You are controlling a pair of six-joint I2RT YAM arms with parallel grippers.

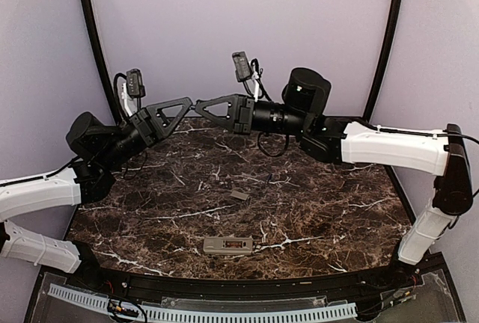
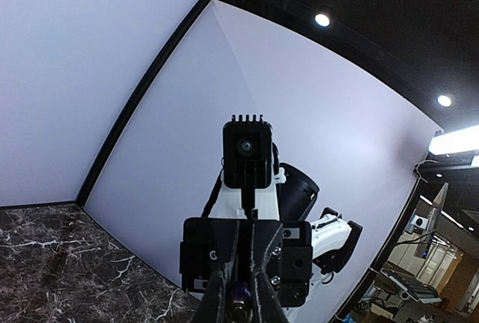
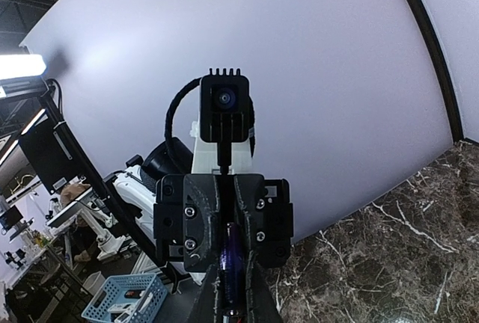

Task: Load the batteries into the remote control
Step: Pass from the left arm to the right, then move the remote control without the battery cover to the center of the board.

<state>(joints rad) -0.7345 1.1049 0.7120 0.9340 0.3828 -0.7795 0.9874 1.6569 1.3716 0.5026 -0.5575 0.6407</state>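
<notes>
Nearest the overhead lens, shows the left arm point(image 1: 37, 192) and right arm point(image 1: 389, 147) arched up from the near edge and bent inward over a dark marble table point(image 1: 329, 211). Finds the left gripper point(image 1: 188, 104) and right gripper point(image 1: 199, 105) tip to tip in the air above the table's far side, each facing the other's wrist camera. Shows, in each wrist view, jaws pinched narrow on a slim blue-purple battery point(image 3: 230, 259), apparently the same one, held from both ends. Down on the table near the front edge, well apart from both grippers, shows the remote control point(image 1: 227, 246), seemingly back up; behind it, a small flat grey cover point(image 1: 239, 195); farther back, a thin bluish stick point(image 1: 267, 179), probably the second battery. Reads as a mid-air handover, with nothing yet loaded. Calls next for one gripper to let go while the other holds firm, then a descent to the remote with the battery lined up lengthwise over its slot.
</notes>
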